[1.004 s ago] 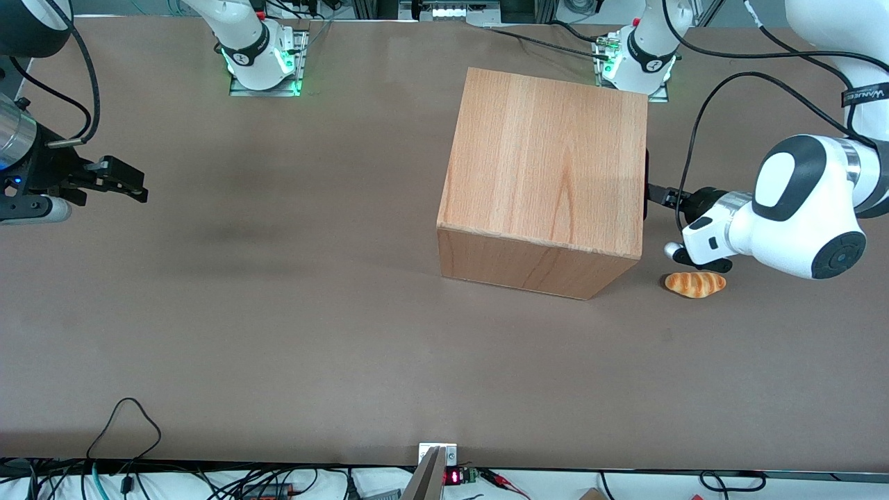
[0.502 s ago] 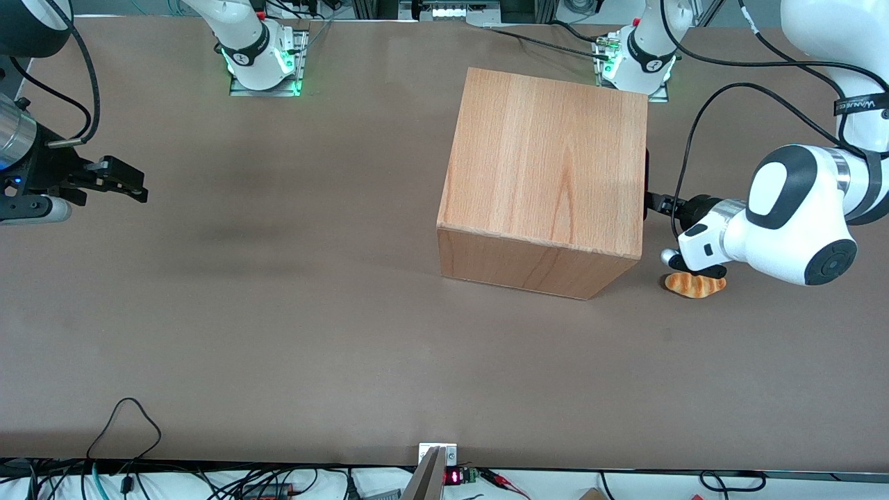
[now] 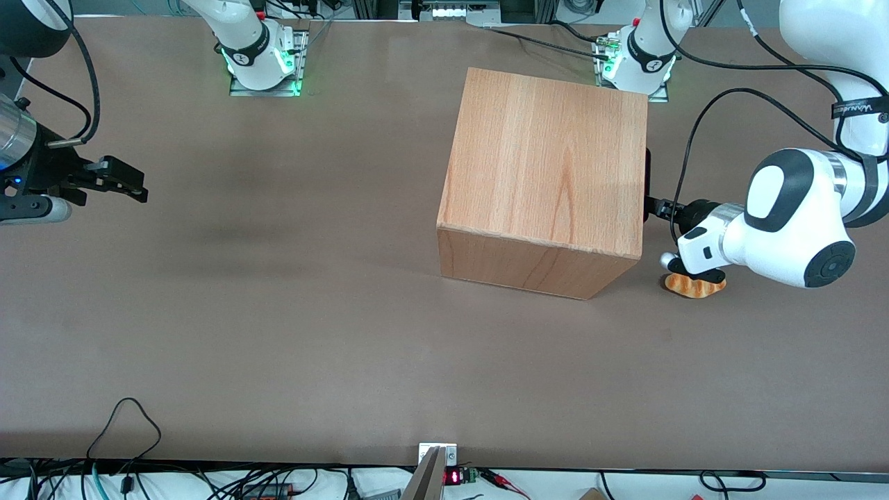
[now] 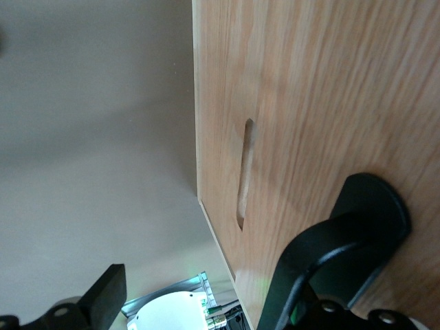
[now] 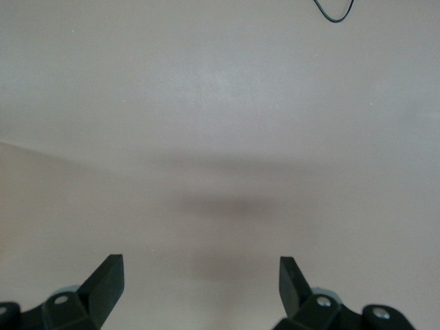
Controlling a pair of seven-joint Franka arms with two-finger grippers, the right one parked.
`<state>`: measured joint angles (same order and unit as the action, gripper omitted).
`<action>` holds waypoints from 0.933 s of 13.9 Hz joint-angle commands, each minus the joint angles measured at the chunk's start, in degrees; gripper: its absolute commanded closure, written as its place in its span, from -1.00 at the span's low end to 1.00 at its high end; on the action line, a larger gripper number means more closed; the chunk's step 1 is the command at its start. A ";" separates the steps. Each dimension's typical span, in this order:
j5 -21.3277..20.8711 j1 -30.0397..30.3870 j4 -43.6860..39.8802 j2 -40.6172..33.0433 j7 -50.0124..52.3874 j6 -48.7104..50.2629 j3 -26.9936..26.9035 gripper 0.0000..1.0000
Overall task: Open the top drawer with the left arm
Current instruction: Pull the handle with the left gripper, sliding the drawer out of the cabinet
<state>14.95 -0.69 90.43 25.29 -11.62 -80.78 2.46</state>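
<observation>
Front view first: the big wooden cube casing (image 3: pixel 549 173) sits on the brown surface (image 3: pixel 278 312), toward the working arm's end. The top drawer (image 3: pixel 646 167) is in the casing face that looks toward that end. From this camera I only get a thin dark strip of it along the casing's edge, and nothing sticks out, so it reads as closed.

The left arm (image 3: pixel 792 226) reaches in with its gripper slanting down, with its white wrist at about 3 o'clock from the casing. The hand (image 3: pixel 653 206) is right up against that drawer-side face. A little toy bread roll (image 3: pixel 694 285) lies on the surface at roughly 4 o'clock from the casing, just under the wrist and partly covered by it.

Left wrist view: super close on a light wood face with a long narrow slot (image 4: pixel 244 175) cut in it. The hand is spread wide. One black finger (image 4: pixel 344 240) is in front of the wood, close up to it, and the other finger (image 4: pixel 103 295) is off past the face's edge, over bare surface. I can't make out any drawer seam here.

Right wrist view: plain surface, plus a bit of black cable (image 5: pixel 333 10).
</observation>
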 commanded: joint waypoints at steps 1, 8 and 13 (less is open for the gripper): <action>0.17 1.47 0.44 0.20 -3.92 -2.71 -0.35 -1.00; -2.64 2.62 0.27 0.11 -5.78 -4.47 -0.44 -1.00; -5.36 3.85 -0.69 -0.42 -8.59 -6.50 -0.88 -1.00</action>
<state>12.29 2.64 90.38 25.12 -17.77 -84.84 2.03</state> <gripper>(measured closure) 0.000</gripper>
